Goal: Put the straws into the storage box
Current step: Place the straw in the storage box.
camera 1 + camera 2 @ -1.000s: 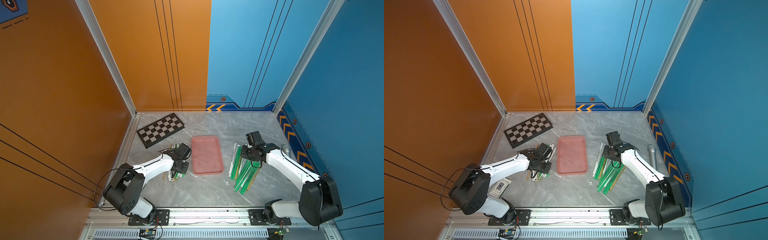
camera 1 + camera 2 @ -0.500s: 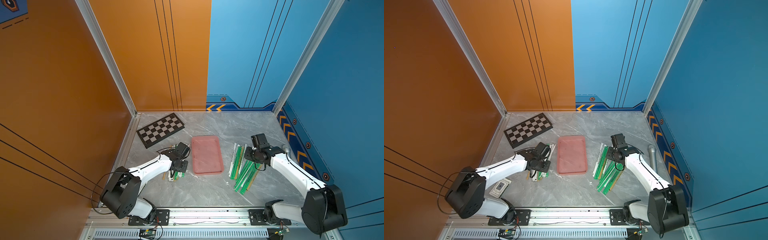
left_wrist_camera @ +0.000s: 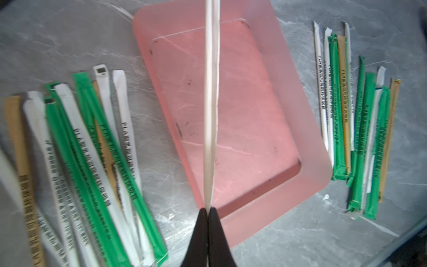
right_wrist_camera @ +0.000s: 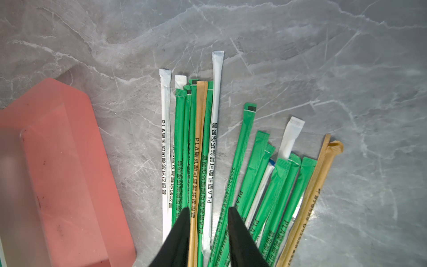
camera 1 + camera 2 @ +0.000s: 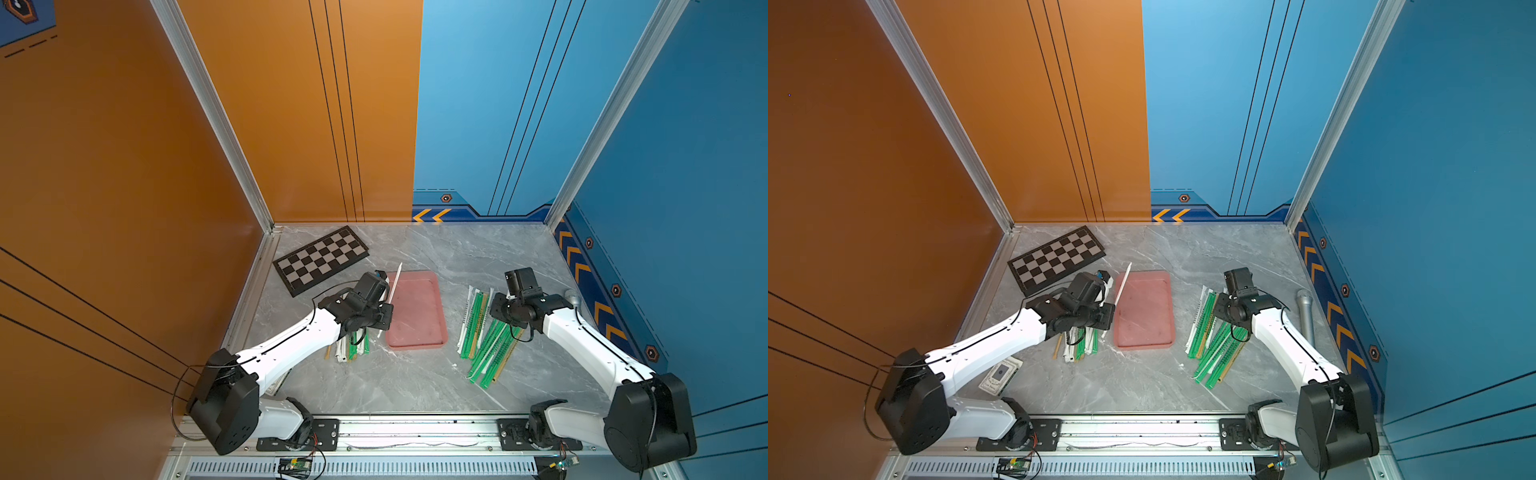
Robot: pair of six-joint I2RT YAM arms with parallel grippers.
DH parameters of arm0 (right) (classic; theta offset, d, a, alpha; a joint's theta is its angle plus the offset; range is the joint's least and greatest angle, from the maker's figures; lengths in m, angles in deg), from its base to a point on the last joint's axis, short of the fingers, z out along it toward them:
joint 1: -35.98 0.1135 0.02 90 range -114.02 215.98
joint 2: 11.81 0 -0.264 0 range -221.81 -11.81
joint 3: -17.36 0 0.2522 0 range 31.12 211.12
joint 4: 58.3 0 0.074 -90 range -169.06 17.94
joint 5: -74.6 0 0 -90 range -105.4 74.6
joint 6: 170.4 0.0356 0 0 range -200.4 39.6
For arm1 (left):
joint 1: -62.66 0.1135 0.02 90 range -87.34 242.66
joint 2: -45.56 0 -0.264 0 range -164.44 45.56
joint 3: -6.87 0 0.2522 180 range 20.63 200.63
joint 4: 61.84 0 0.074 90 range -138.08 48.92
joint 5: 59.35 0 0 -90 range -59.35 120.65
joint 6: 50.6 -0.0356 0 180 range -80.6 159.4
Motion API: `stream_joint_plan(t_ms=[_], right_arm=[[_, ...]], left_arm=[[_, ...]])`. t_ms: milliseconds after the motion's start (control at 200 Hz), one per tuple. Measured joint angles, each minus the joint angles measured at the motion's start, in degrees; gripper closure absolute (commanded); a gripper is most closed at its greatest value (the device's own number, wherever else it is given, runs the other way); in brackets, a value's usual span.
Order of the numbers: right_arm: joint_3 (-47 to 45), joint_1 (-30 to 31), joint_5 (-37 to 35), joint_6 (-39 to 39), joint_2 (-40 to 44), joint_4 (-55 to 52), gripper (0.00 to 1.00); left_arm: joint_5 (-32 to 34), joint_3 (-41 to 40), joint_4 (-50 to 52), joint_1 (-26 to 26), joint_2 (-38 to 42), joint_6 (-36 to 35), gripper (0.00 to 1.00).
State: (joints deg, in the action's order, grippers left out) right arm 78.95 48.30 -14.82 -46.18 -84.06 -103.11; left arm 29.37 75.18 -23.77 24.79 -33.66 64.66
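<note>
My left gripper (image 3: 208,210) is shut on a white straw (image 3: 211,92) partway along its length. In both top views that straw (image 5: 395,282) slants up over the left rim of the pink storage box (image 5: 419,320), which holds nothing. More green, white and tan straws (image 5: 351,345) lie on the floor left of the box, partly under my left arm. A larger fan of straws (image 5: 486,336) lies to the right of the box. My right gripper (image 4: 209,209) hovers open just over that fan, its fingertips (image 4: 184,212) straddling a tan, a green and a white straw (image 4: 201,150).
A black-and-grey chequered board (image 5: 320,259) lies at the back left. Along the right wall rests a grey metal cylinder (image 5: 1305,311). A small printed card (image 5: 999,374) lies under my left arm. Walls close in the floor on three sides.
My left gripper closed on a white straw in the left pile and raised it towards the box. My right gripper shifted slightly right over its pile, still open.
</note>
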Motion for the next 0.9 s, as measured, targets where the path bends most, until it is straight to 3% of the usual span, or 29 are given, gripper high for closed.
stream_joint_plan(t_ms=[335,656,766,901], right_arm=[[-0.35,1.86,0.96,1.86,-2.16,1.68,0.69],[-0.46,5.88,1.27,3.04,-6.25,4.07,0.69],[0.81,7.61,1.38,3.17,-9.97,4.68,0.70],[3.45,9.31,1.38,3.17,-14.16,5.40,0.69]], left_arm=[[-6.29,0.13,-9.33,-1.70,-10.60,8.37,0.95],[-8.17,2.71,-12.83,-1.70,-16.74,12.79,0.95],[-8.20,3.43,-12.61,-1.70,-17.33,13.40,0.91],[-8.15,4.42,-13.38,-1.97,-17.33,13.79,0.76]])
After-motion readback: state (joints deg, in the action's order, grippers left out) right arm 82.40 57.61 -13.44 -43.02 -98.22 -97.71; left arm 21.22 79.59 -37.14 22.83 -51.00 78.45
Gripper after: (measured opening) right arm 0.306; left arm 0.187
